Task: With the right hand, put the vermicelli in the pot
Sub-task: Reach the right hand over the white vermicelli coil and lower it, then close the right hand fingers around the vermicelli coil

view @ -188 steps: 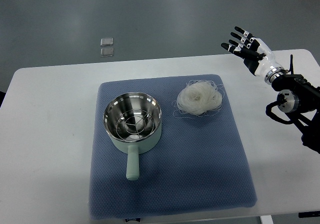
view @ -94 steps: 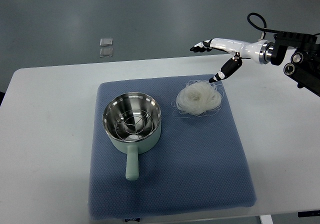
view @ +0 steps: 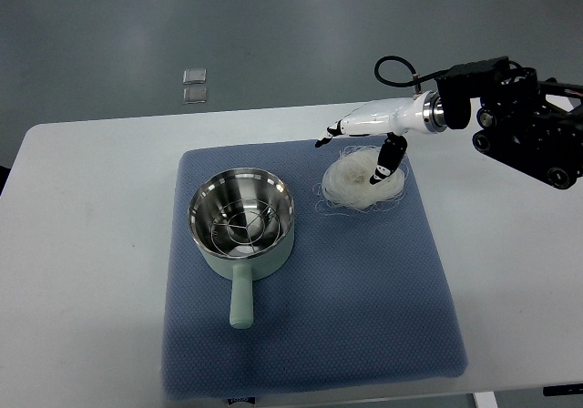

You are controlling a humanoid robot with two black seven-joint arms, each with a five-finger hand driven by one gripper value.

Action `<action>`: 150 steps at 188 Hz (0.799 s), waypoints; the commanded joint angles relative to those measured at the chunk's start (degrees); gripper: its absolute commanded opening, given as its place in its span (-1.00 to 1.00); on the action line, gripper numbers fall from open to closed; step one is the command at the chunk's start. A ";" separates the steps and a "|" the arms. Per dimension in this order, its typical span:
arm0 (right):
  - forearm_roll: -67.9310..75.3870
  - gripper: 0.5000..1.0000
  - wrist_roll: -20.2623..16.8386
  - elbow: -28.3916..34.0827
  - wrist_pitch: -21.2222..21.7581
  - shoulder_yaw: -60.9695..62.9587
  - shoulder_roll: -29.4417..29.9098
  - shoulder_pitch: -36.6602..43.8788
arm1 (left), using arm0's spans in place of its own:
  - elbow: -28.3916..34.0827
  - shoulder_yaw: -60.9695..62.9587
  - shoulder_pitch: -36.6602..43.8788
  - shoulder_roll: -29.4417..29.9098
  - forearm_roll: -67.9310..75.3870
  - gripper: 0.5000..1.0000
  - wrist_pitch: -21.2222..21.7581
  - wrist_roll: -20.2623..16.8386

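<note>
A white nest of vermicelli (view: 360, 185) lies on the blue mat (view: 310, 335), right of the pot. The pale green pot (view: 241, 227) has a steel inside with a wire rack and its handle points toward me. My right hand (view: 351, 153) reaches in from the right and hovers over the vermicelli. Its fingers are spread, with the thumb (view: 384, 162) pointing down onto the nest's right part and the other fingers (view: 330, 135) stretched past its far left edge. It holds nothing. The left arm is out of view.
The mat lies on a white table (view: 91, 244). My right arm's black forearm (view: 519, 130) hangs above the table's far right. Two small clear squares (view: 194, 85) lie on the grey floor beyond the table.
My right hand has swung left and down from the table's right edge to just above the vermicelli. The thumb now dips onto the nest. Pot and vermicelli have not moved.
</note>
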 commanded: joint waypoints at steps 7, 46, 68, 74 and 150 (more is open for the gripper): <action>-1.41 0.67 -0.53 -1.28 -0.88 -2.48 2.44 -0.13 | -0.07 0.00 0.00 0.00 0.00 1.00 0.00 0.00; -1.77 0.67 -0.79 -6.55 -2.02 -5.73 4.02 -0.49 | 0.02 0.00 0.00 0.00 0.00 1.00 0.00 0.00; -2.03 0.67 -0.79 -7.26 -2.02 -6.79 3.93 -0.57 | 0.02 0.00 -0.09 0.00 0.00 1.00 0.00 0.00; -2.56 0.67 -0.79 -7.61 -2.02 -7.14 4.02 -0.57 | 0.02 0.00 -0.18 0.00 0.00 1.00 0.00 0.00; -5.02 0.65 -0.79 -10.77 -2.11 -7.05 4.46 -2.86 | 0.02 0.00 -0.44 0.00 0.00 1.00 0.00 0.00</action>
